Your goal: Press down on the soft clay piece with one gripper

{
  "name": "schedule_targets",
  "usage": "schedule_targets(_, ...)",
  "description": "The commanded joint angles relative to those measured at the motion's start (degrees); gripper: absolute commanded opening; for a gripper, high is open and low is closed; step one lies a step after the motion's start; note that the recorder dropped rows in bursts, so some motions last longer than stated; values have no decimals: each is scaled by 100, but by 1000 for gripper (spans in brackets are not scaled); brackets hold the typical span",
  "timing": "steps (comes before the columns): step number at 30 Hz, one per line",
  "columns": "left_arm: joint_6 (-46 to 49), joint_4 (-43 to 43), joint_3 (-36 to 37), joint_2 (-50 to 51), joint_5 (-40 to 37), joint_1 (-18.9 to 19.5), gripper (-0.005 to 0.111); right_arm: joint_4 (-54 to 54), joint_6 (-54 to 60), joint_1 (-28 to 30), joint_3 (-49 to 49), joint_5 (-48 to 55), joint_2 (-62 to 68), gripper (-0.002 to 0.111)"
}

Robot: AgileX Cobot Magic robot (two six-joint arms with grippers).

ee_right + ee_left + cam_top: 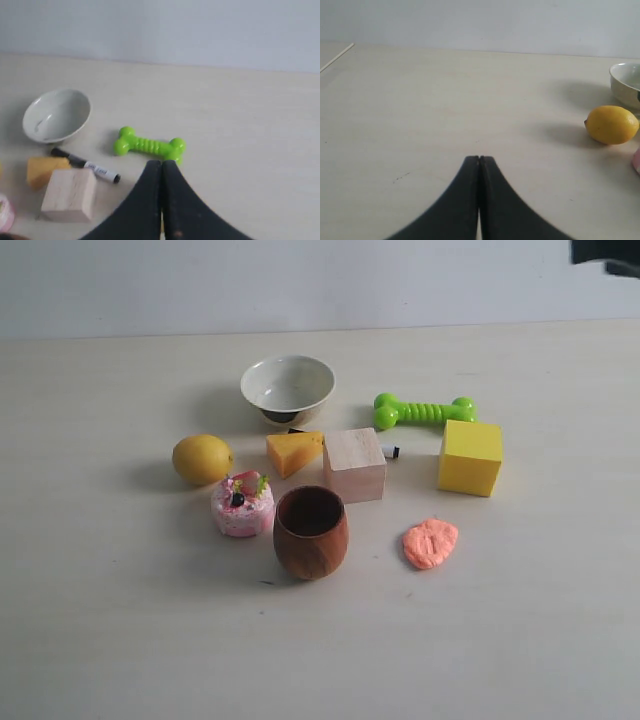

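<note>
**Observer:** Where did the clay sit?

**Me:** The soft clay piece [431,543] lay flat on the table [120,640], just in front of the yellow cube [470,457], with the wooden cup [311,531] near on its other side. Neither wrist view showed it.

**Observer:** Jaws?

**Me:** Both pairs pressed together, empty. My right gripper [161,164] faced the green bone [149,145] and my left gripper [479,159] faced bare table.

**Observer:** Risk?

**Me:** Coming down blind, I could clip the cube — and soft putty might cling and lift.
</note>
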State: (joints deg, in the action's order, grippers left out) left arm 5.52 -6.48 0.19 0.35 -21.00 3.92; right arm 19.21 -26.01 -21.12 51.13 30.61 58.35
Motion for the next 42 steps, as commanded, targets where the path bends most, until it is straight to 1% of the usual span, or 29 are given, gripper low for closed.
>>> schedule_targets(1, 3, -13, -19, -35, 54, 5, 0, -14, -101, 1300, -920, -702, -1321, 0)
schedule_targets(2, 3, -13, -19, -35, 54, 5, 0, -14, 5, 1679, -1353, -739, -1904, 0)
schedule_targets(3, 3, -13, -19, -35, 54, 5, 0, -14, 86, 1856, -1569, -739, -2210, 0)
schedule_targets(4, 3, -13, -19, -35, 54, 5, 0, -14, 188, 2150, -1972, -751, -2835, 0)
schedule_targets(5, 3, -13, -19, -35, 54, 5, 0, -14, 199, 2259, -2125, -803, -3085, 0)
schedule_targets(6, 3, -13, -19, -35, 54, 5, 0, -14, 199, 2503, -2491, -889, -3679, 0)
schedule_targets(7, 3, -13, -19, -35, 54, 5, 0, -14, 199, 2601, -2627, -934, -3909, 0)
schedule_targets(8, 3, -13, -19, -35, 54, 5, 0, 24, 230, 2683, -2919, -975, -4413, 0)
schedule_targets(11, 3, -13, -19, -35, 54, 5, 0, 24, 347, 2683, -3369, -990, -4993, 0)
schedule_targets(14, 3, -13, -19, -35, 54, 5, 0, -29, 347, 2683, -3763, -1345, -5033, 0)
schedule_targets(17, 3, -13, -19, -35, 54, 5, 0, -126, 347, 2683, -4287, -2047, -5033, 0)
schedule_targets(20, 3, -13, -19, -35, 54, 5, 0, -291, 528, 2683, -4653, -2240, -5069, 0)
schedule_targets(23, 3, -13, -19, -35, 54, 5, 0, -886, 1198, 2683, -4878, -2240, -5245, 0)
schedule_targets(24, 3, -13, -19, -35, 54, 5, 0, -1172, 1552, 2683, -4919, -2252, -5317, 0)
schedule_targets(25, 3, -13, -19, -35, 54, 5, 0, -1780, 2233, 2683, -4975, -2302, -5449, 0)
schedule_targets(27, 3, -13, -19, -35, 54, 5, 0, -2246, 2922, 2683, -5040, -2313, -5593, 0)
schedule_targets(30, 3, -13, -19, -35, 54, 5, 0, -2246, 2919, 2683, -5113, -2325, -5643, 0)
schedule_targets(33, 3, -13, -19, -35, 54, 5, 0, -2126, 2904, 2683, -5113, -2038, -5657, 0)
schedule_targets(36, 3, -13, -19, -35, 54, 5, 0, -2052, 2894, 2673, -5113, -1526, -5701, 0)
schedule_targets(42, 3, -13, -19, -35, 54, 5, 0, -2076, 2894, 2673, -5113, -1314, -5701, 0)
